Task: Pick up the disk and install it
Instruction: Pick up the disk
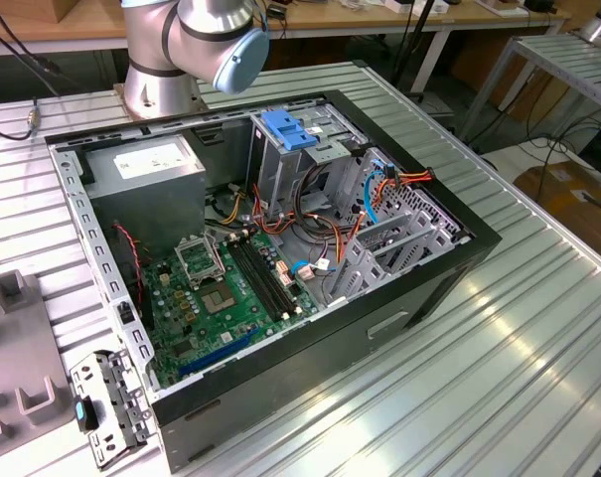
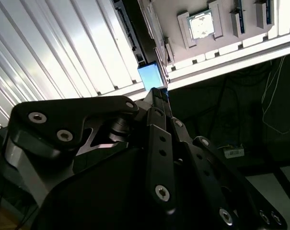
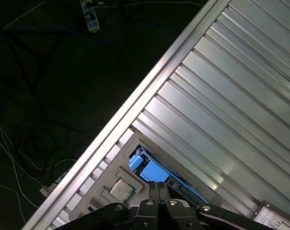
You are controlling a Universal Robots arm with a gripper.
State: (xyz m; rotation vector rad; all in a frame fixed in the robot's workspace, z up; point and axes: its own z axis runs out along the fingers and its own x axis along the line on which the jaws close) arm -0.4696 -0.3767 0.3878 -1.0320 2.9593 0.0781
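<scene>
The disk [image 2: 149,76] shows in both wrist views as a bright blue end tab with a dark, thin body running away from it. It sits by the edge of the ribbed metal table, in a pale fixture. My gripper [image 2: 157,92] hangs right over that blue end, and its fingertips [image 3: 159,185] are shut together and point at it. They do not pinch the tab. The open computer case [image 1: 419,298] lies on the table in the exterior view.
A processor chip [image 2: 201,24] rests in the pale fixture beside the disk. Past the table edge is dark floor with cables [image 3: 34,139]. Inside the case stands a tall metal cage with a light blue latch [image 1: 285,129]. The arm's base [image 1: 166,70] stands behind the case.
</scene>
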